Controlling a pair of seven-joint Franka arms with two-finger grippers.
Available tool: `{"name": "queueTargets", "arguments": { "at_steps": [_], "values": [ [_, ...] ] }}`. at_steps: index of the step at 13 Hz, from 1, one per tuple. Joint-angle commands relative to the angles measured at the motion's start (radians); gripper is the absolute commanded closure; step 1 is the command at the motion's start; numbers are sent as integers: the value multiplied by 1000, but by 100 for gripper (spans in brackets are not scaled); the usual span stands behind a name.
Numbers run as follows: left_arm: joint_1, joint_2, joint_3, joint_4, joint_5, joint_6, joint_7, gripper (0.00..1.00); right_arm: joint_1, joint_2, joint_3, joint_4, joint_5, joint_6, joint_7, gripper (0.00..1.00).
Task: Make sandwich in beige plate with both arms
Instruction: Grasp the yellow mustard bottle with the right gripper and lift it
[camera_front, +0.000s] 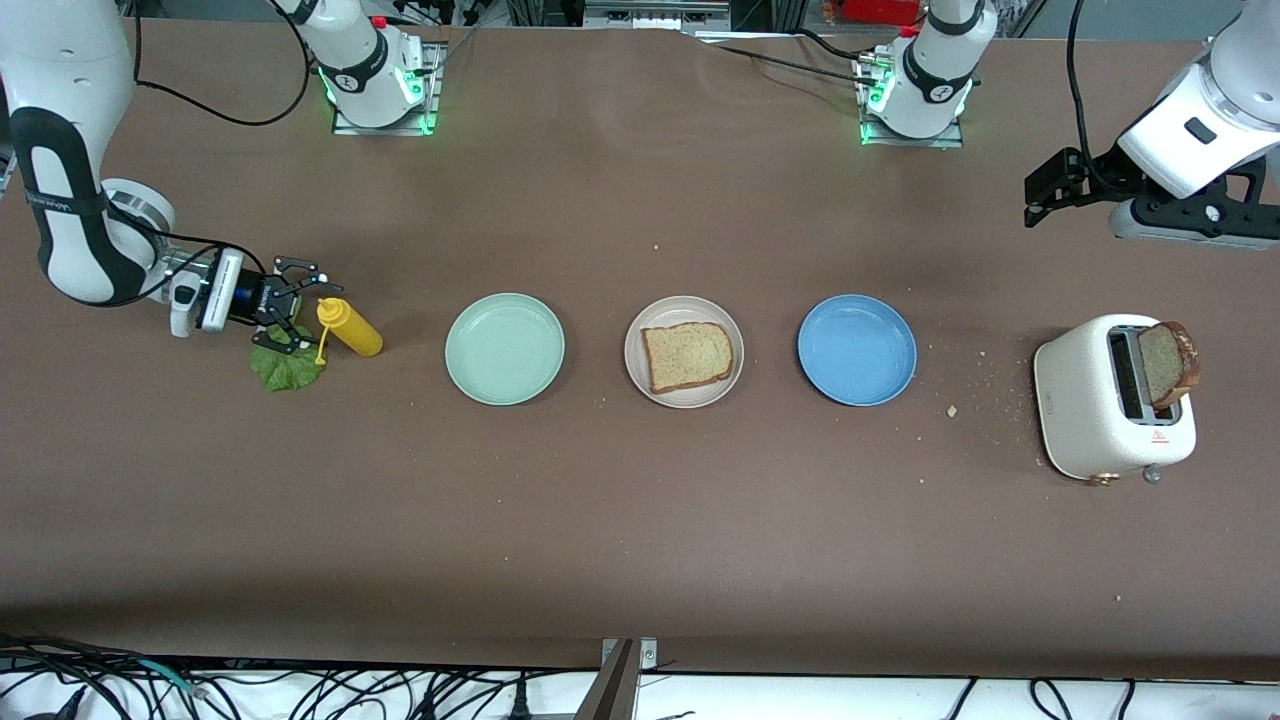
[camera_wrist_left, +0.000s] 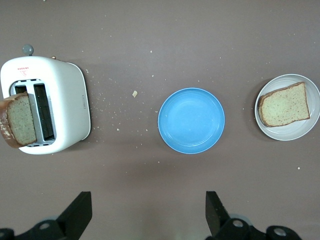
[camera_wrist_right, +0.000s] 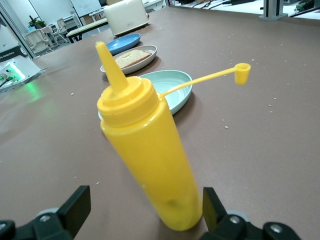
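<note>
Sandwich-making is sitting at one brown-crusted toast slice (camera_front: 688, 356) in the round cream-beige plate (camera_front: 640, 368), between the mint-green plate (camera_front: 504, 349) and blue plate (camera_front: 857, 349) on the brown desk (camera_front: 640, 520). You are risking a slip at the white toaster (camera_front: 1090, 405): its leaning slice (camera_front: 1168, 362) could tip. Left end effector (camera_front: 1040, 190), spread, is hovering above the desk near it. Right end effector (camera_front: 290, 305), spread over the green lettuce leaf (camera_front: 285, 370), could knock the yellow squeeze bottle (camera_front: 350, 328).

The toast slice (camera_front: 1168, 362) in the toaster (camera_front: 1085, 400) hides its lower half in the slot; the lettuce leaf (camera_front: 288, 369) (partly under the right gripper (camera_front: 289, 302)) shows most of itself
</note>
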Motion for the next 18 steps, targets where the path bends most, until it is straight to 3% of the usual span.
{"name": "queueTargets", "arguments": {
  "at_steps": [1,7,8,10,12,13,18],
  "values": [
    [0,3,-4,14,34,-24,11,0,-1,26,12,11,53,-32,-33,1],
    [-4,14,-6,16,28,-32,13,0,8,44,49,42,113,-21,-33,1],
    [-6,14,-6,16,33,-31,12,0,11,46,51,42,118,-18,-33,5],
    [-7,14,-6,16,33,-31,13,0,19,49,51,45,124,-13,-33,46],
    [-12,14,-7,18,34,-31,12,0,39,47,49,60,124,8,-33,94],
    [-12,14,-7,18,34,-32,12,0,60,40,48,69,123,38,-23,100],
    [-13,17,-7,16,31,-32,16,0,246,-12,29,167,69,280,233,100]
  ]
}}
